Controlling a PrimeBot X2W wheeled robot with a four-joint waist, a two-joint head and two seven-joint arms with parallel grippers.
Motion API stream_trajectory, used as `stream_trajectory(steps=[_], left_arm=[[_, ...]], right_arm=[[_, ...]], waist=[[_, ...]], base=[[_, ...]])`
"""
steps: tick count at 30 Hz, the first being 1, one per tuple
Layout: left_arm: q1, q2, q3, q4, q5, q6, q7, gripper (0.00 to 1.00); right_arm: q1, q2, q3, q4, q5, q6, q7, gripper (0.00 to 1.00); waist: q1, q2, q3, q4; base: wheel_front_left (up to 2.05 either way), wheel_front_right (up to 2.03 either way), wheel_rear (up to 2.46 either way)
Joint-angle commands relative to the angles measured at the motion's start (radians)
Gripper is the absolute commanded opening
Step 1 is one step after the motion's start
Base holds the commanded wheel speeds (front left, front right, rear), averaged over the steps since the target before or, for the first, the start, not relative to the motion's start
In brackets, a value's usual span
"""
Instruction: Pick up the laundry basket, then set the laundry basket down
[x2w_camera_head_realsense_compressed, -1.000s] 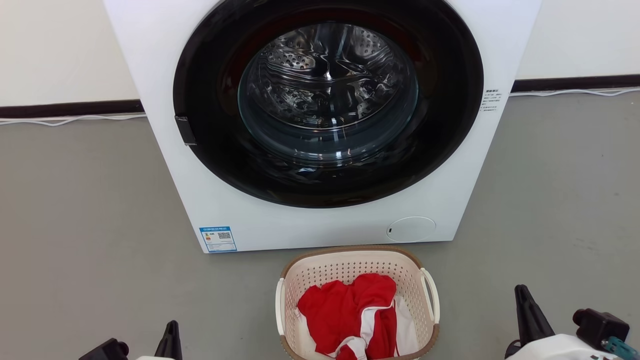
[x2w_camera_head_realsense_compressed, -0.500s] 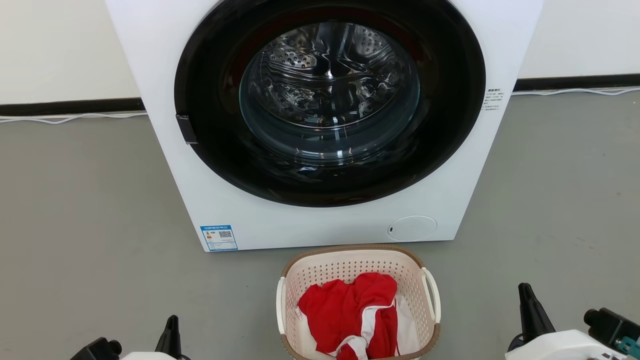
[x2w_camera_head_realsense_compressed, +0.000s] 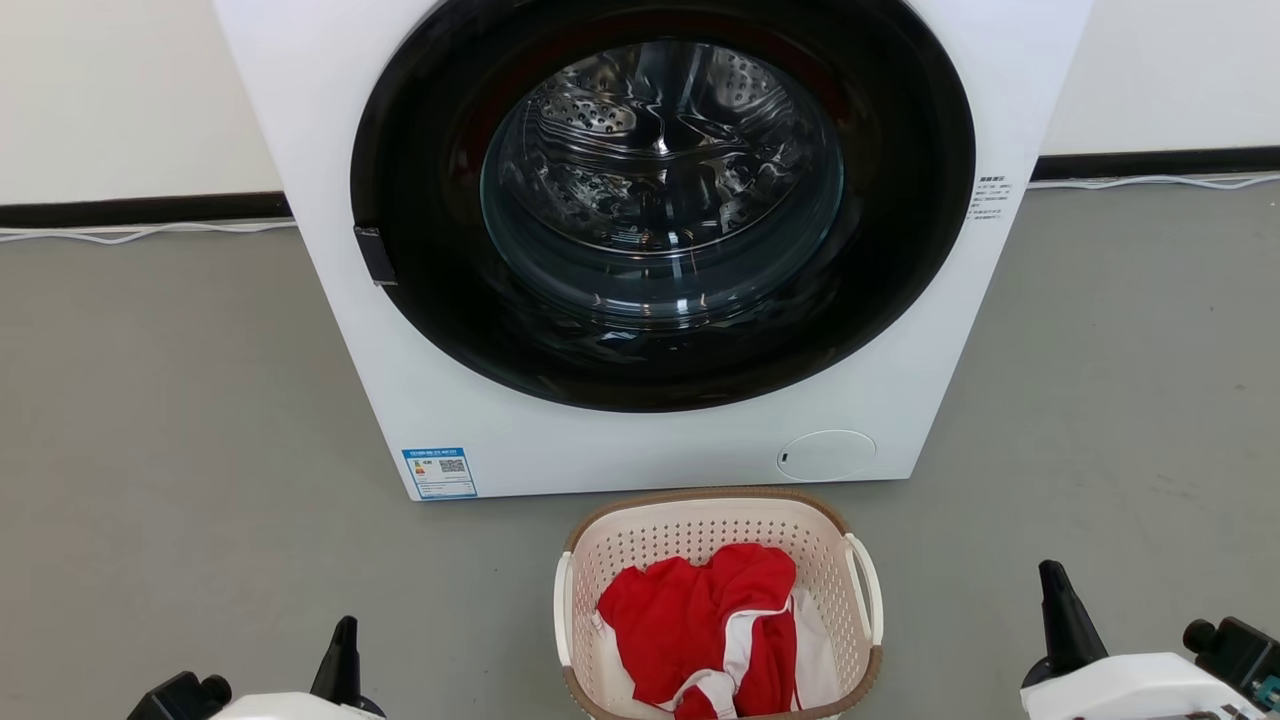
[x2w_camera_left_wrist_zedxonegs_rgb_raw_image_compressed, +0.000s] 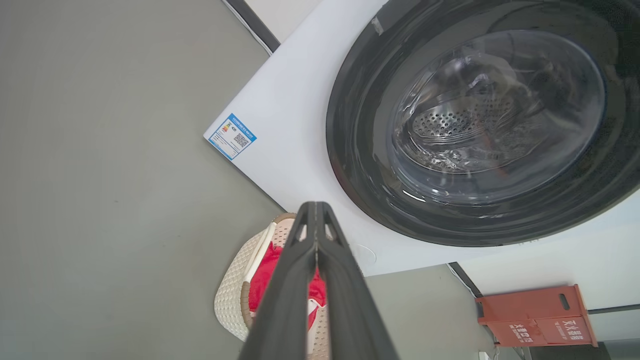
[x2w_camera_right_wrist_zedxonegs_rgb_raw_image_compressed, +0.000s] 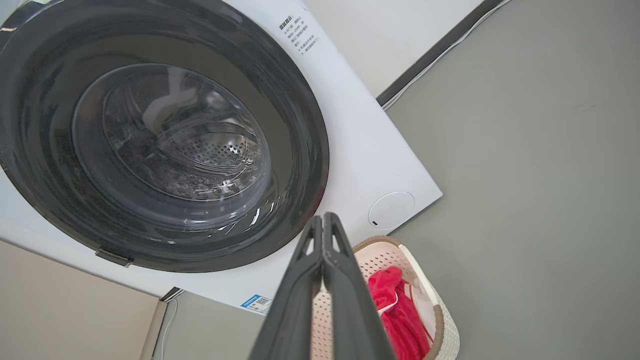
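Grey floor (x2w_camera_head_realsense_compressed: 180, 420), laundry basket (x2w_camera_head_realsense_compressed: 700, 512) standing just before the white washing machine (x2w_camera_head_realsense_compressed: 450, 420)
Head view: basket low centre, red garment (x2w_camera_head_realsense_compressed: 690, 620) inside; left gripper (x2w_camera_head_realsense_compressed: 343, 655) and right gripper (x2w_camera_head_realsense_compressed: 1060, 610) well apart from it, one either side. Left wrist view: fingers (x2w_camera_left_wrist_zedxonegs_rgb_raw_image_compressed: 292, 290) pressed together, holding nothing, basket beyond them. Right wrist view: fingers (x2w_camera_right_wrist_zedxonegs_rgb_raw_image_compressed: 305, 290) likewise closed and empty, basket on the floor beyond

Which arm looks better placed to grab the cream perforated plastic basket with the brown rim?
Right, narrowly. The right gripper sits a little nearer its white loop handle than the left gripper does to its own. Both are shut and clear of the basket, so lifting likely needs both.
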Motion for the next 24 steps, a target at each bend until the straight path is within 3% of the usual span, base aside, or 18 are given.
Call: stream_trajectory(steps=[1, 24], left_arm=[[-0.054, 0.005, 0.021, -0.033, -0.026, -0.011, 0.005, 0.0], [-0.069, -0.001, 0.049, -0.085, -0.244, -0.043, 0.073, 0.0]], right_arm=[[-0.048, -0.007, 0.004, -0.036, 0.035, 0.003, 0.012, 0.0], [-0.061, 0.0, -0.003, -0.076, 0.319, 0.005, 0.078, 0.0]], waist=[[-0.0001, -0.0001, 0.0, 0.0], [-0.0001, -0.0001, 0.006, 0.006]], base=[[0.0, 0.0, 0.0], [0.0, 0.0, 0.0]])
